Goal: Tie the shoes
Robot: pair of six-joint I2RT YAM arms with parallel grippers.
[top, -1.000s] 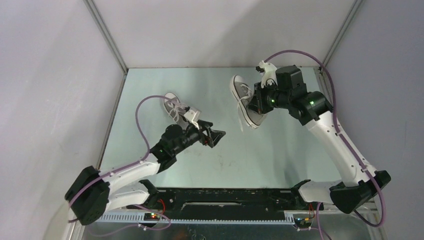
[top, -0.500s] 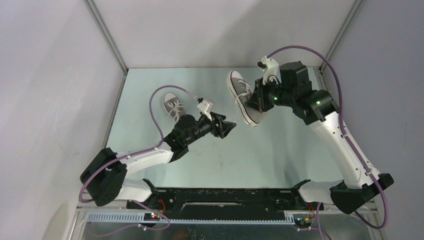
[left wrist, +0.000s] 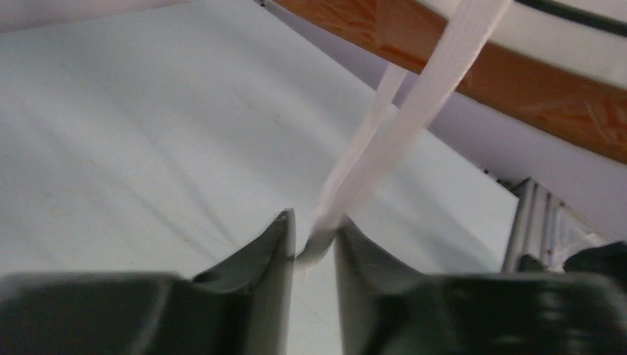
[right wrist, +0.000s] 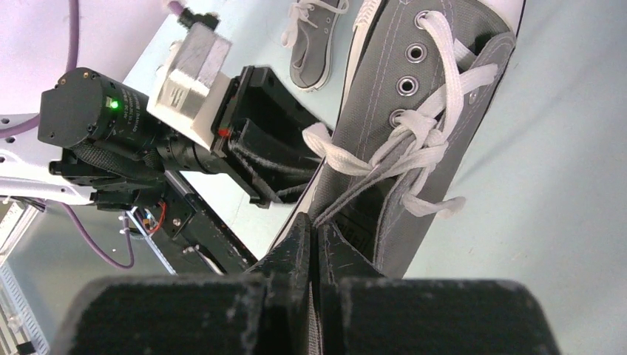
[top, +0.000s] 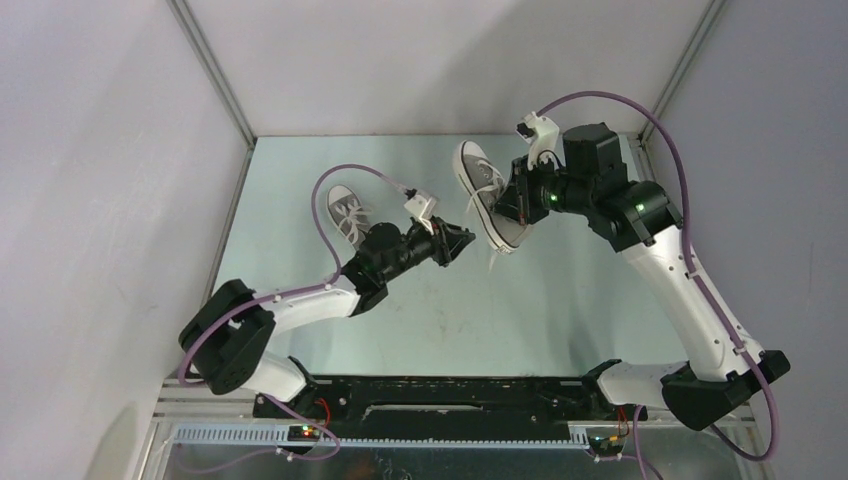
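Observation:
My right gripper (top: 512,205) holds one grey shoe (top: 485,195) off the table, tilted on its side. In the right wrist view that gripper (right wrist: 314,225) is shut on the canvas edge of this shoe (right wrist: 436,89) near the heel. A white lace (left wrist: 384,140) hangs from the shoe, below its tan sole (left wrist: 473,66). The lace end lies between the narrow jaws of my left gripper (left wrist: 314,233), touching both fingers. The left gripper (top: 465,240) sits just left of the raised shoe. The second shoe (top: 347,213) lies flat behind the left arm, also seen at top as the second shoe (right wrist: 314,41).
Grey walls with metal corner posts (top: 215,80) close in the pale green table (top: 560,300) on three sides. A black rail (top: 430,395) with both arm bases runs along the near edge. Purple cables (top: 340,180) loop above each arm.
My left arm has reached forward and right to the raised shoe, and its jaws have narrowed onto the hanging lace. The right arm lifted the shoe slightly, then held still.

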